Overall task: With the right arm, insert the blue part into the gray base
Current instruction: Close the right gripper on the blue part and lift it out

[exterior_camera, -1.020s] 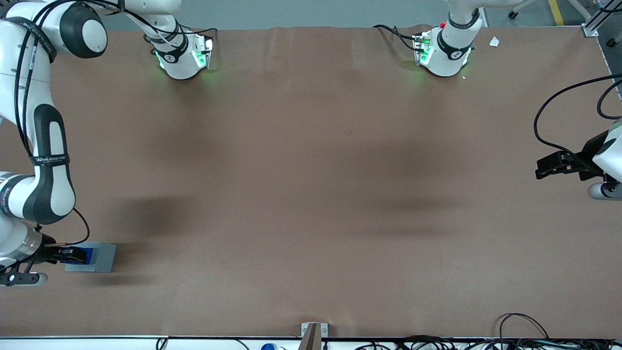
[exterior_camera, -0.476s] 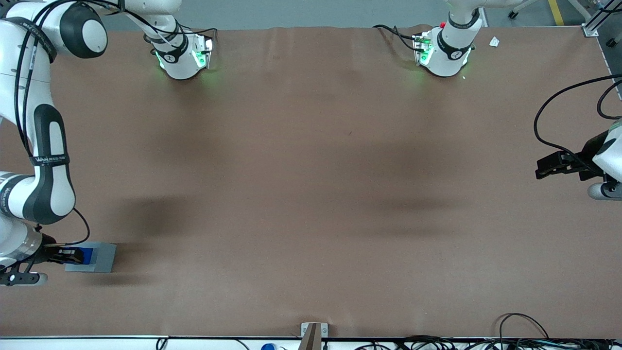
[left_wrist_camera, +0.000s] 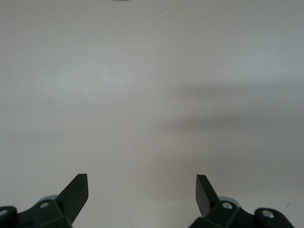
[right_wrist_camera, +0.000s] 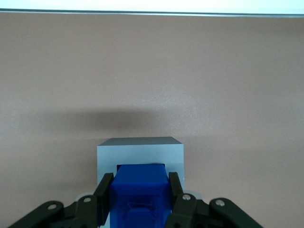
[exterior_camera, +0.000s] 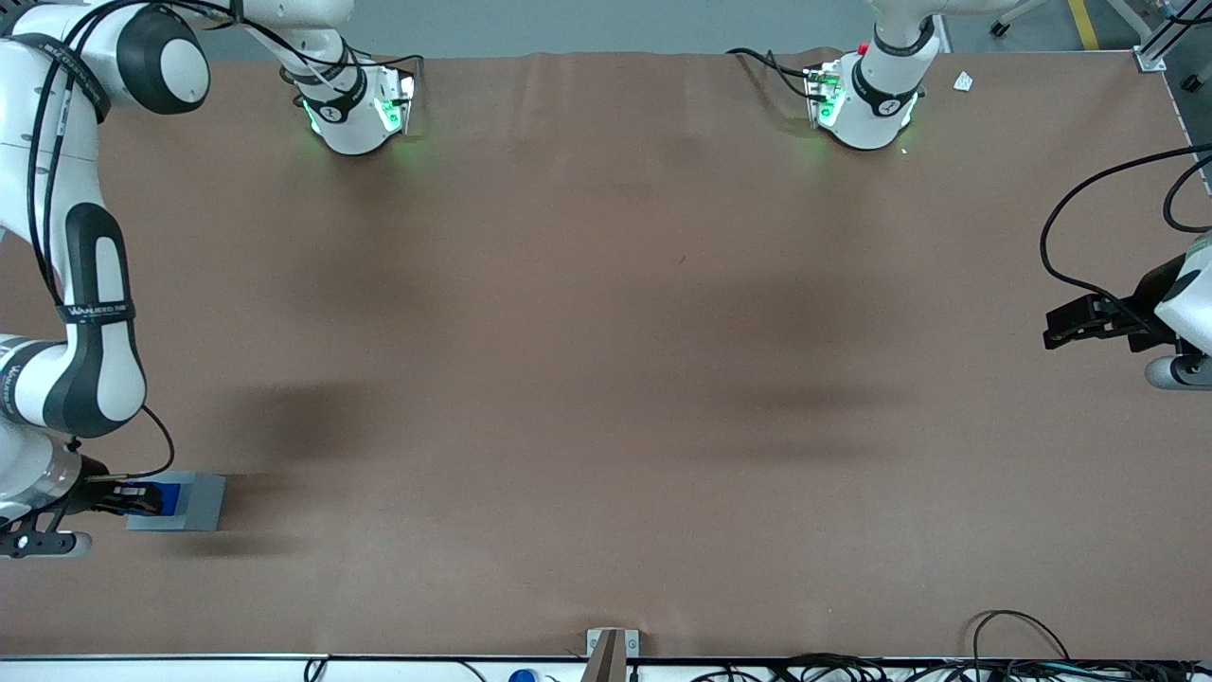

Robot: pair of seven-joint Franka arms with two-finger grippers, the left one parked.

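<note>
Since a second ago, almost nothing has shifted — the gripper [right_wrist_camera: 138, 199] has just closed on the blue part [right_wrist_camera: 138, 189], holding it square in the socket of the gray base [exterior_camera: 194, 500] at the working arm's end. Brown worktop [exterior_camera: 606, 379] matte, smooth; cables along its near edge.

Colours here: the blue part [right_wrist_camera: 139, 190] is a bright saturated blue, the gray base [right_wrist_camera: 140, 151] has a light gray top with darker gray sides, and the gripper [right_wrist_camera: 139, 197] is matte black. Right arm [exterior_camera: 71, 313] is glossy white with black joint sections, and the table [exterior_camera: 606, 379] is plain reddish brown.
</note>
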